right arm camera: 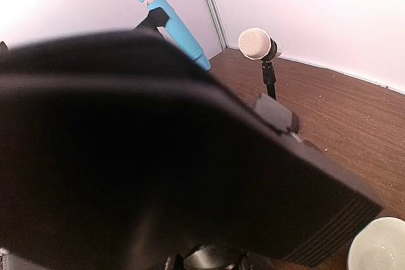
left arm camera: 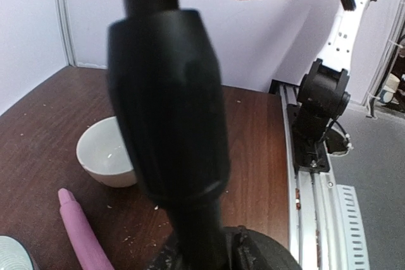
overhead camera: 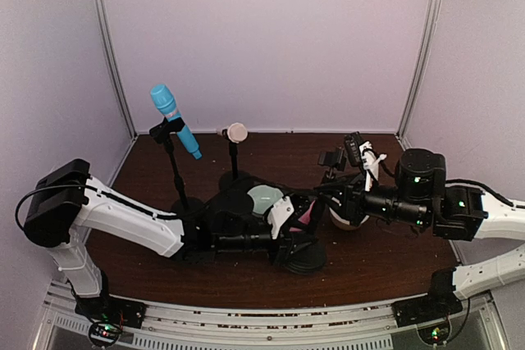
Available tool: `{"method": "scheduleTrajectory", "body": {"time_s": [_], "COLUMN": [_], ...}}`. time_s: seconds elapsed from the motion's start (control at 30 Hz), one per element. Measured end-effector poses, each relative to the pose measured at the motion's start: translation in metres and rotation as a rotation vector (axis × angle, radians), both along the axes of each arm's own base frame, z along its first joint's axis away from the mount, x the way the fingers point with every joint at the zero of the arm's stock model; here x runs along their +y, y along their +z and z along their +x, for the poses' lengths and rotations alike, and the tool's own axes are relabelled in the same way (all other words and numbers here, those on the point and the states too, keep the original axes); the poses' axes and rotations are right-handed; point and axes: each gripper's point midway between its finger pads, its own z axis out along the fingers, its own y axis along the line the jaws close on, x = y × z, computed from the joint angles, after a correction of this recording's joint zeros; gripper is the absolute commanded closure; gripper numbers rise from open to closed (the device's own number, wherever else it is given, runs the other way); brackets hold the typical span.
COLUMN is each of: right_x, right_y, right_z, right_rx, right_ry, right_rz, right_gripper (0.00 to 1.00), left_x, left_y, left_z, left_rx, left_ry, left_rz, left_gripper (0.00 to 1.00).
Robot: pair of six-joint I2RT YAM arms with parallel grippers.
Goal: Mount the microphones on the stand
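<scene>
Left pincer point(overhead camera: 297, 229) low at table centre, its fingers buried under its own wrist from above. In its own camera a fat black pole joint of the third stand point(left arm camera: 168, 105) fills the view right in front of it, so I cannot tell whether the jaws are spread or pinching. Pink mic point(left arm camera: 82, 232) lies flat on the table just left of that pole, its lower end cut off by the frame edge. From above only a sliver of it shows beside the pincer. White bowl point(left arm camera: 104, 153) sits upright beyond the mic, apart from it. A pale round thing at the bottom-left corner is too cropped to name. Right pincer point(overhead camera: 340, 196) reaches in from the right, close by the third stand's pole. Its jaws are apart, but whether anything sits between them cannot be made out. A blurred black mass blocks most of its own camera. Past that mass, well ahead of the pincer, blue mic point(right arm camera: 166, 20) sits tilted in its clip and cream mic point(right arm camera: 255, 43) stands on its short stand.
</scene>
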Motion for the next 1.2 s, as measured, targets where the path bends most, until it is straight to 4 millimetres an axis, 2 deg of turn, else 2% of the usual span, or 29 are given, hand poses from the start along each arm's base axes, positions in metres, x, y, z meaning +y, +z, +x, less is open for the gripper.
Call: {"method": "scheduleTrajectory", "body": {"time_s": [0.03,0.13,0.2,0.27,0.4,0.5,0.63,0.7,0.87,1.0,1.03,1.13,1.2], "right_x": [0.000,0.002,0.002,0.000,-0.007,-0.007,-0.001,0.001,0.004,0.007,0.008,0.010,0.012], "right_y": [0.001,0.002,0.003,0.007,-0.001,-0.025,-0.045,-0.050,-0.058,-0.055,-0.054,-0.055,-0.054], "right_z": [0.000,-0.002,0.000,0.002,0.003,0.004,0.009,0.011,0.015,0.015,0.015,0.015,0.014], "right_rx": [0.000,-0.012,-0.011,-0.023,-0.006,0.031,0.070,0.080,0.103,0.112,0.114,0.119,0.125], "right_ry": [0.001,0.011,0.004,-0.013,-0.045,-0.056,-0.073,-0.084,-0.103,-0.103,-0.103,-0.096,-0.089], "right_rz": [0.005,0.004,0.009,0.024,0.060,0.029,-0.010,-0.016,-0.019,0.007,0.012,0.018,0.026], "right_gripper": [0.98,0.61,0.47,0.40,0.39,0.40,0.44,0.48,0.65,0.68,0.72,0.93,1.00], "left_x": [0.000,0.001,0.001,0.001,0.003,0.005,0.004,0.004,0.005,0.006,0.006,0.008,0.009], "left_y": [0.002,0.002,0.002,0.001,-0.006,-0.016,-0.016,-0.016,-0.012,-0.009,-0.009,-0.011,-0.011], "left_z": [0.000,0.005,0.006,0.004,0.004,0.008,0.012,0.013,0.015,0.015,0.015,0.016,0.016], "left_rx": [0.004,0.026,0.032,0.037,0.079,0.138,0.202,0.221,0.246,0.251,0.251,0.251,0.249], "left_ry": [-0.004,0.009,0.011,0.003,0.028,0.063,0.100,0.112,0.130,0.135,0.137,0.141,0.141], "left_rz": [-0.008,-0.014,-0.017,-0.015,0.008,0.065,0.082,0.081,0.071,0.063,0.062,0.064,0.061], "left_gripper": [0.92,1.00,1.00,1.00,1.00,1.00,1.00,1.00,1.00,1.00,1.00,1.00,1.00]}}
